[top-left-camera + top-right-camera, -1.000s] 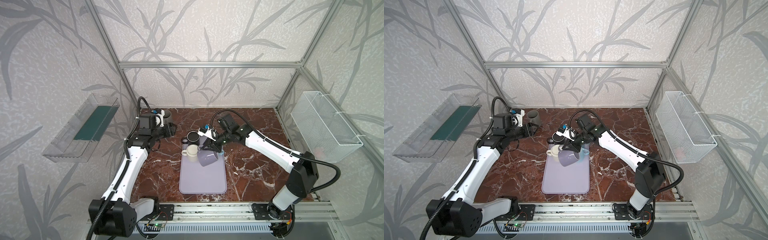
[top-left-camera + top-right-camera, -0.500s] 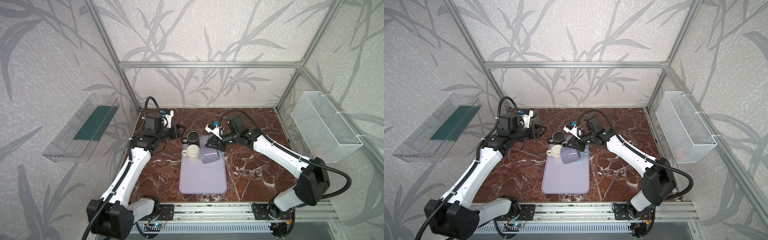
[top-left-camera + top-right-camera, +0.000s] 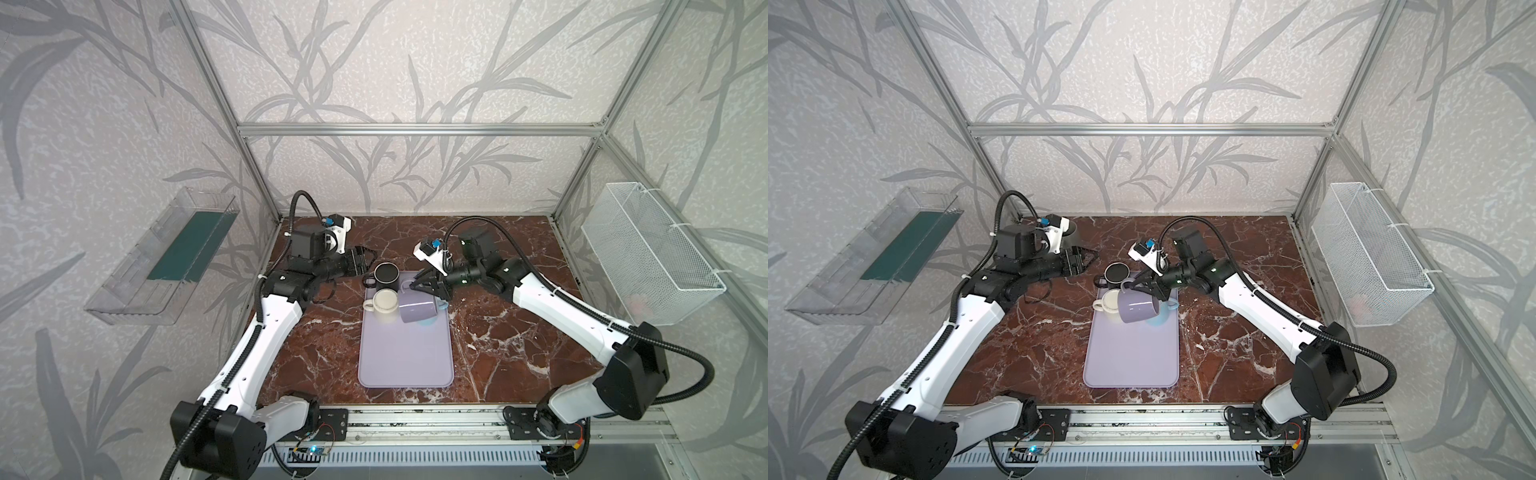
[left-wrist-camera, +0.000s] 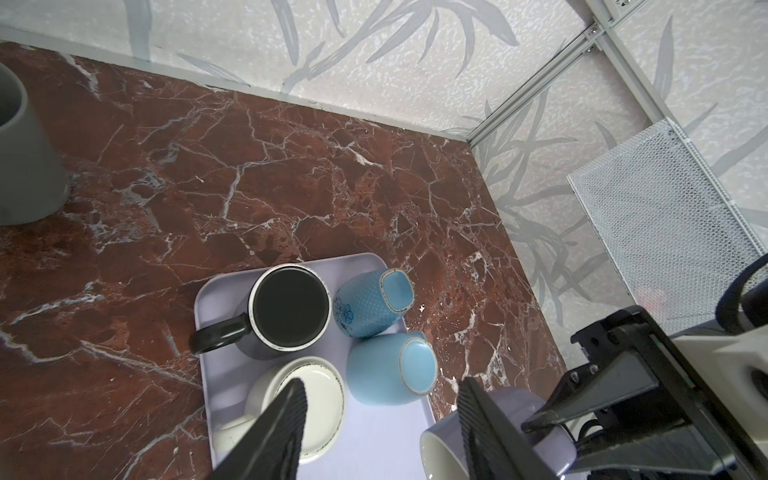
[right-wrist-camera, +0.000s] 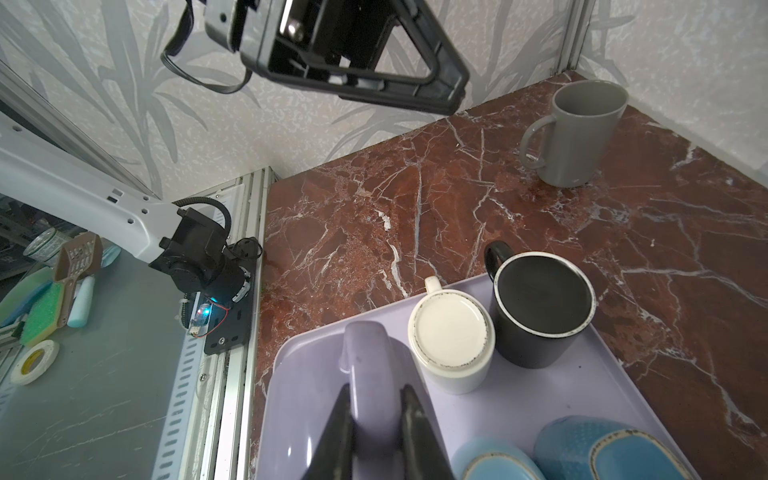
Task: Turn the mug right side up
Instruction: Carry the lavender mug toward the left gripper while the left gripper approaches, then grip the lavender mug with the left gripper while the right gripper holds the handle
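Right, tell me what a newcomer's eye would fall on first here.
The lilac mug, held on its side over the lilac tray, its handle pinched in the right claw. Next to it on the tray stand a black mug, bottom up, and a cream mug, bottom up, while the left claw hangs open beside them.

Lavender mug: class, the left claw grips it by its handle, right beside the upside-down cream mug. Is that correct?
No. The right claw, not the left, grips the lavender mug by its handle, as the right wrist view shows. The left claw stands open and empty. The mug is indeed beside the upside-down cream mug.
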Controlling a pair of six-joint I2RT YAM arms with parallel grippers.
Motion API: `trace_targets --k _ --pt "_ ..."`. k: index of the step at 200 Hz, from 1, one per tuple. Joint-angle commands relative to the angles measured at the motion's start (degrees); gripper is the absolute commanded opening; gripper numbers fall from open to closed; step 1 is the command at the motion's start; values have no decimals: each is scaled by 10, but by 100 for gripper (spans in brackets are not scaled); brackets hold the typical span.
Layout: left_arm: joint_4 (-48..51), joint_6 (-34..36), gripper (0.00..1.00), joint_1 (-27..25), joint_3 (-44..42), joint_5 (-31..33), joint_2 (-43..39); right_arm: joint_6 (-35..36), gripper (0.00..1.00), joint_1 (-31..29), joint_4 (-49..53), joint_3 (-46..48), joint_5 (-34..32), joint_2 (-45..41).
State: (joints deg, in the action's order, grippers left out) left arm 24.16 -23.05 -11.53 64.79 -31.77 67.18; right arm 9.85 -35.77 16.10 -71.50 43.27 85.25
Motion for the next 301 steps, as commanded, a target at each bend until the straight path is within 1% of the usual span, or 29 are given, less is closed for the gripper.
trace_targets --k 1,33,62,93,134,171,199,266,301 --pt "-10 -24 61 -5 18 -25 -14 -3 0 2 -41 -1 -12 -37" --pt "-20 -39 61 -10 10 -44 -11 -3 0 3 -52 11 -39 -46" --pt "-15 -44 61 -18 9 -46 -3 -3 0 2 -70 30 -86 -67" --pt "-34 -73 62 -31 10 -71 8 -5 0 2 -118 70 -122 -96" --pt "-35 -114 61 -63 25 -114 27 8 0 2 -136 78 -136 -98" --pt "-25 -157 61 -78 31 -151 41 45 0 3 -164 84 -144 -98" --pt "-44 -215 62 -82 23 -176 48 84 0 3 -175 88 -153 -104" --pt "-139 -402 62 -89 14 -221 63 150 0 3 -231 102 -173 -106" --pt "-116 -424 62 -90 10 -221 63 171 0 2 -262 108 -173 -100"
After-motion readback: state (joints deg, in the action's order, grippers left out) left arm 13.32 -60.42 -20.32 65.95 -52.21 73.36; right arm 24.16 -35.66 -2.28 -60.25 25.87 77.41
